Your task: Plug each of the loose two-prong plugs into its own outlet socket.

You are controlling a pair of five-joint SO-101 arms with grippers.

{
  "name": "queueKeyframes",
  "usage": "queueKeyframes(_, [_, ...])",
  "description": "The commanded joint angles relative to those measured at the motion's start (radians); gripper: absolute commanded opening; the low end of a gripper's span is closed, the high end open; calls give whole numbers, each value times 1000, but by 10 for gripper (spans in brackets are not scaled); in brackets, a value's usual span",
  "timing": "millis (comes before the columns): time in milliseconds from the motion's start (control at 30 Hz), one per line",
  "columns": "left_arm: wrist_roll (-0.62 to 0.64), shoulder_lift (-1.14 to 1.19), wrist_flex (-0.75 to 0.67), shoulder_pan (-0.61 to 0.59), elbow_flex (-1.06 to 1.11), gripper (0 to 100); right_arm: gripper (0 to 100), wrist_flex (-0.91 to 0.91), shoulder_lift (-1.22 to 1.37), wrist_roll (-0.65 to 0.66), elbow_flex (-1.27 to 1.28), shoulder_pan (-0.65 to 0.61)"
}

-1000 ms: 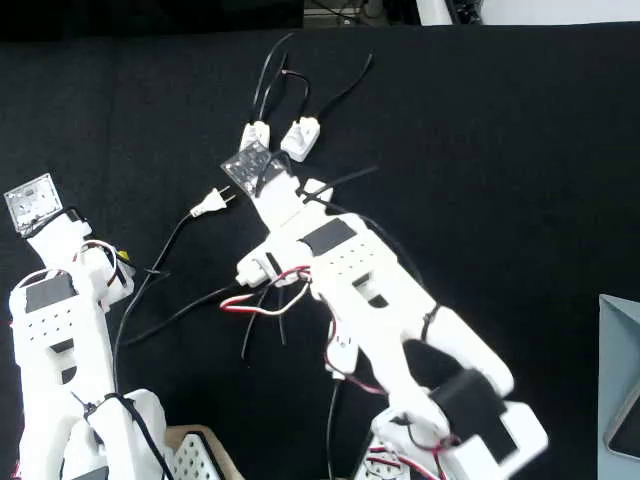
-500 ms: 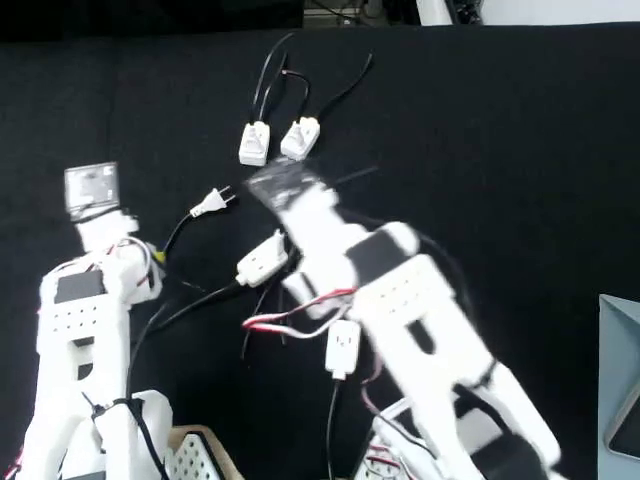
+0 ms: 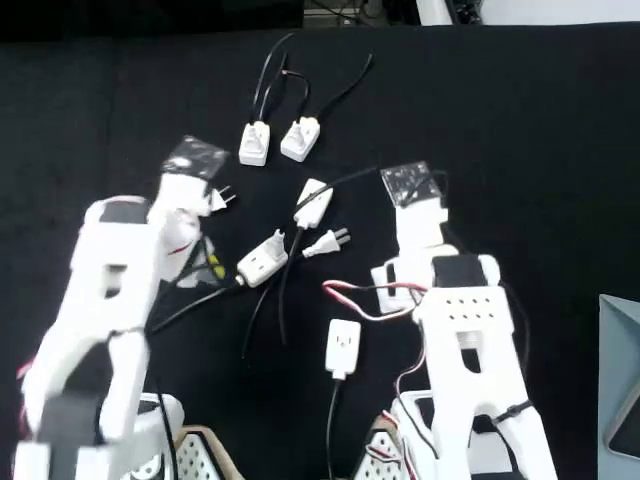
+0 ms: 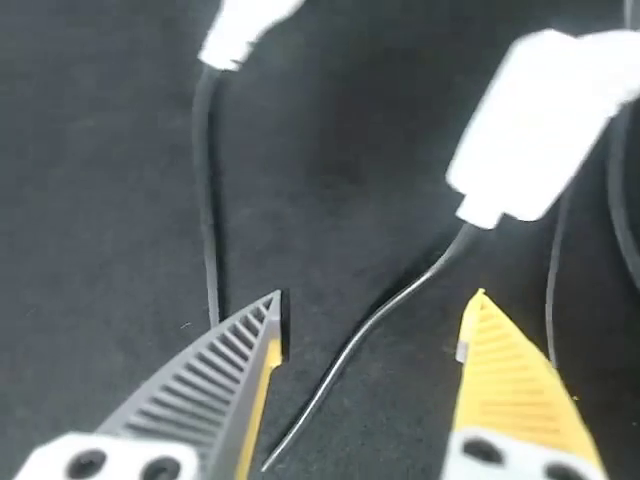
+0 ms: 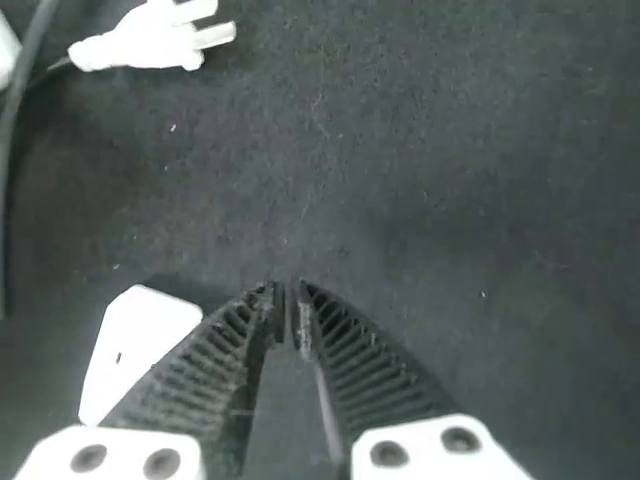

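Two white two-prong plugs lie loose on the black cloth: one in the middle, one beside the left arm. Several white outlet blocks lie around them: two at the back, one mid-table, one nearer, one at the front. My left gripper is open just above the cloth, with a thin black cable running between its fingers; an outlet block and a plug lie ahead. My right gripper is shut on nothing, with a plug ahead and an outlet block beside it.
Black cables cross the middle of the cloth. The right arm stands right of the plugs, with its red and white wires hanging out. A grey box sits at the right edge. Bare cloth lies at the back right.
The right arm has drawn back from the back outlets to the right, uncovering a plug and outlet blocks. The left arm has swung in from the left edge towards the middle.
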Motion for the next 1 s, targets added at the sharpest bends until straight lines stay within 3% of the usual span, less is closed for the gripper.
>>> queueKeyframes(0, [-14, 155, 43, 70, -185, 282, 18, -58, -21, 3, 7, 14])
queueKeyframes(533, [-11, 560, 80, 209, -516, 279, 18, -63, -21, 3, 13, 12])
queueKeyframes(800, [-8, 620, 25, 202, -564, 23, 18, -63, -21, 5, 15, 12])
queueKeyframes(967, [-6, 612, 25, 183, -564, 28, 18, -63, -21, 5, 15, 12])
